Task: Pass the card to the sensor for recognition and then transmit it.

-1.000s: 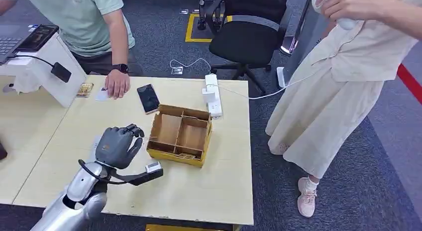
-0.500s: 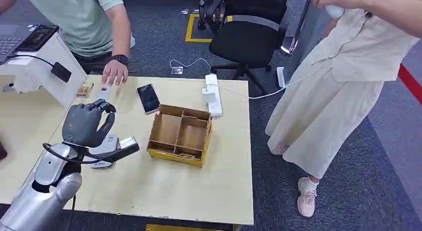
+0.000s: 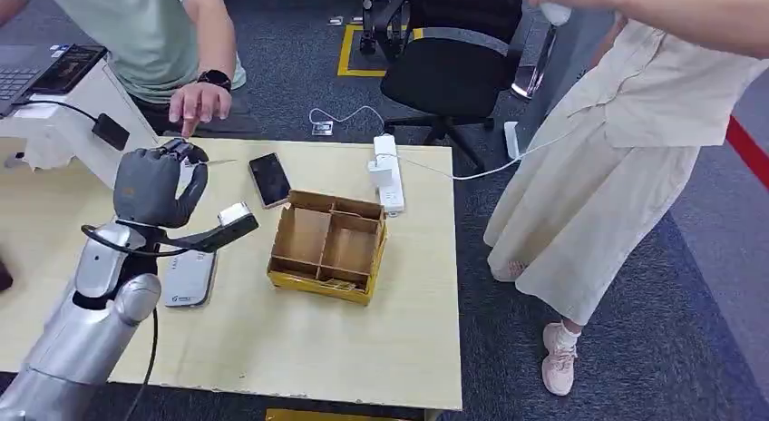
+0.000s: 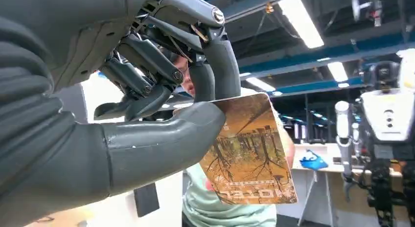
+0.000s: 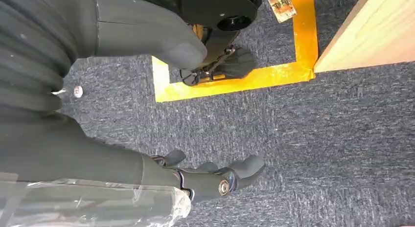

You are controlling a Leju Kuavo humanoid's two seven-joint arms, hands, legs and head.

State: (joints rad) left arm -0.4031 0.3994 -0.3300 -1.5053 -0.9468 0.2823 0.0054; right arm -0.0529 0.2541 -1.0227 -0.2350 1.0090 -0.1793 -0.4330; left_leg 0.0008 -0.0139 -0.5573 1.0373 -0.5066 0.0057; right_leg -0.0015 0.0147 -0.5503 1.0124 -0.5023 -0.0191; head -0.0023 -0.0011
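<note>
Left hand [image 3: 152, 187], dark grey and many-fingered, raised over the far left part of the pale wooden tabletop [image 3: 299, 335], thumb and fingers pinched on a thin card. In the left wrist view the same left hand [image 4: 147, 90] clamps a brown-and-orange printed card [image 4: 252, 156] by one corner, thick grey thumb [image 4: 161, 139] on its face, darker fingers [image 4: 215, 60] behind. In the head view only the card's thin edge [image 3: 218, 162] visible, sticking out from the fingertips to the right, with a person's hand [image 3: 199, 102] held just beyond the far edge. Silver left arm [image 3: 86, 326] rising from the near left corner, a black wrist camera bracket [image 3: 222, 230] jutting toward the middle.

Right hand [image 5: 205, 178] hanging low over grey carpet [image 5: 318, 153] beside yellow floor tape [image 5: 244, 80], fingers open and extended with nothing in them.

Beneath the left arm, a flat white rectangular device [image 3: 189, 278] lying near the left edge. Further in, a brown cardboard box with four compartments [image 3: 329, 245] near the middle. A black smartphone [image 3: 269, 179] lying flat between the box and the far edge. A white power strip [image 3: 388, 171] along the far right part, its cable running off the edge. A white stand with a black sensor pad [image 3: 111, 131] at the far left. A second person in a cream dress [image 3: 617, 149] standing off the right edge, and a black office chair [image 3: 453, 72] beyond the far edge.
</note>
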